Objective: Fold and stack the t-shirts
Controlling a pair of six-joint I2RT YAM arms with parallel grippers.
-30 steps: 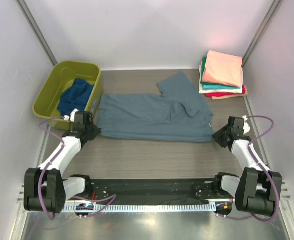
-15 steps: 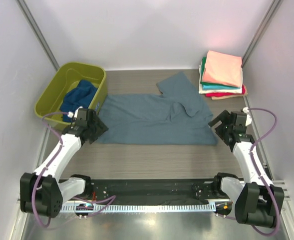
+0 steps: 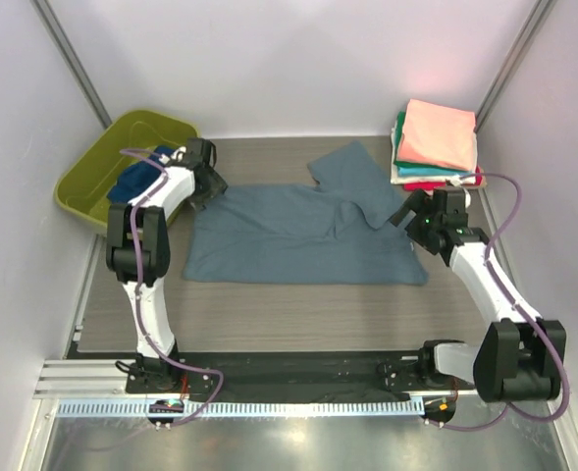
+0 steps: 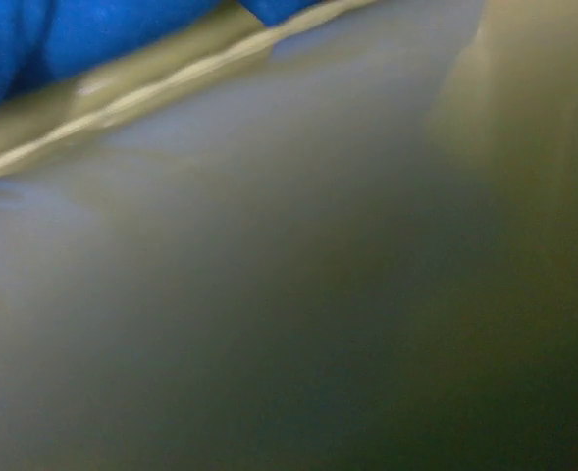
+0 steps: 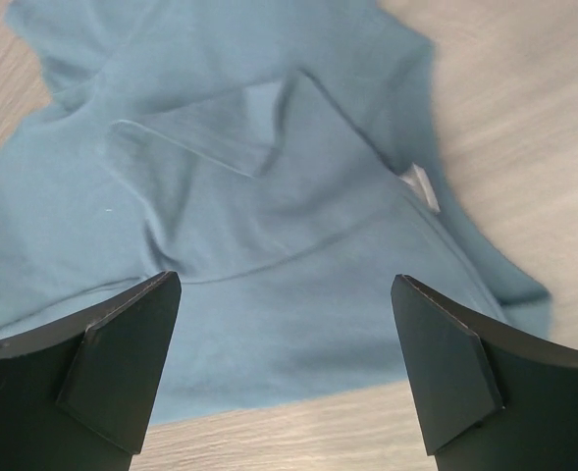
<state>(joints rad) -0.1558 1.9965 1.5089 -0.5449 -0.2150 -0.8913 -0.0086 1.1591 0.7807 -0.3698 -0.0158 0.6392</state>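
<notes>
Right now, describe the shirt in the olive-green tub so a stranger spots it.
At the table's far left corner sits an olive-green plastic tub. Inside lies a crumpled dark blue cloth t-shirt. Unlike the grey-blue shirt spread out beside it and the folded stack far right, it alone is bunched up.

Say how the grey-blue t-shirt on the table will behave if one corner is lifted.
Probably floppy: the grey-blue t-shirt lies flat with soft creases and a folded flap. It would likely drape and drag, not hold shape.
</notes>
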